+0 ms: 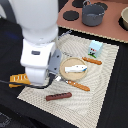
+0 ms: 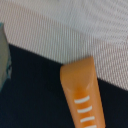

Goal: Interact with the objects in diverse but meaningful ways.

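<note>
One orange object with white stripes fills the wrist view, lying on the dark surface just off the edge of the striped placemat, the arm apparently lined up over it as the likeliest thing to pick up. The fingers themselves are partly hidden behind the arm's white body in the exterior view, so how far they are spread, and whether they hold anything, cannot be told.

Just beyond them on the mat rests a round wooden plate carrying a white tube, set out like a served dish. A brown sausage stick lies beside it, with two orange-handled utensils near the plate. Farther off stands a pale blue carton, upright at the mat's far side. Farthest of all, a grey pot sits on the toy stove, where cooking play would place it.
</note>
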